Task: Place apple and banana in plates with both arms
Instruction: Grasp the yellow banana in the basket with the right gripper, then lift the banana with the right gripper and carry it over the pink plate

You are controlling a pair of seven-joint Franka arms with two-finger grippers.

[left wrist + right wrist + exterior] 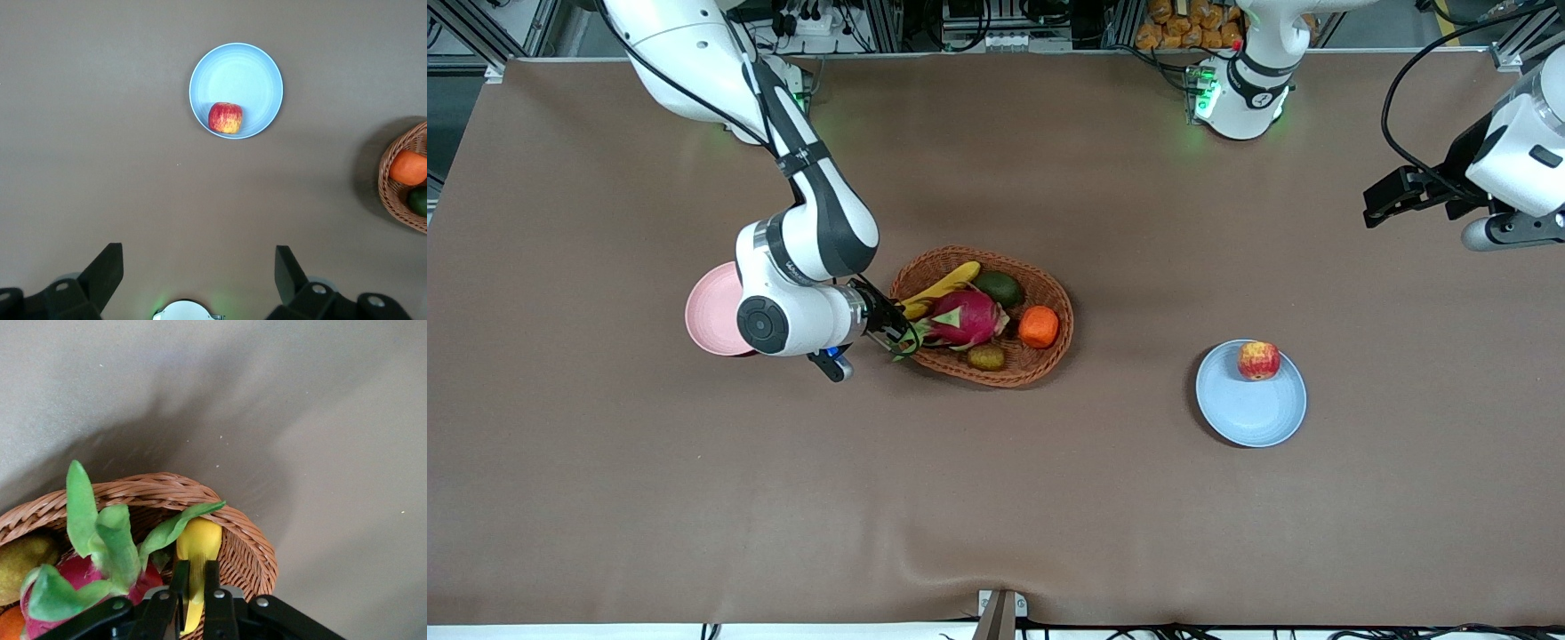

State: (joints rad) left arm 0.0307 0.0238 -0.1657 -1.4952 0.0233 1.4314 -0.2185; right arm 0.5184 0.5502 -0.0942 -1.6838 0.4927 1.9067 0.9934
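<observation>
Light blue plate [1251, 404] lies lowest on the table in the front view, toward the left arm's end; the apple [1258, 360] sits inside it against the rim on the side toward the robots' bases. Same pair shows in the left wrist view, plate [260, 73] and apple [225, 117].

Surface: brown matte cloth [996, 498] over the whole table, with a raised wrinkle at the camera edge by a metal bracket [1000, 609]. Along the bases' edge: aluminium framing, cables, a heap of orange packets [1192, 25], green lights on the white bases.

Wicker basket [1049, 293] sits mid-table. In it: banana [947, 284], pink dragon fruit [965, 318], dark green fruit [998, 288], orange fruit [1039, 326], small brownish fruit [986, 357].

Right gripper [895, 331] is at the basket's rim nearest the right arm's end, fingers [213, 593] pressed together on the banana's stem end [197, 550]. The banana lies in the basket, between the rim and the dragon fruit.

Left gripper [199, 270] hangs high over bare cloth at the left arm's end of the table, fingers [107, 267] spread wide, holding nothing; that arm waits.

Hidden or cut off: pale pink plate [711, 311] is partly covered by the right arm's wrist. Dragon fruit's green leaves [100, 533] cover part of the banana in the right wrist view. Left wrist view cuts the basket [400, 200] at the frame edge.
</observation>
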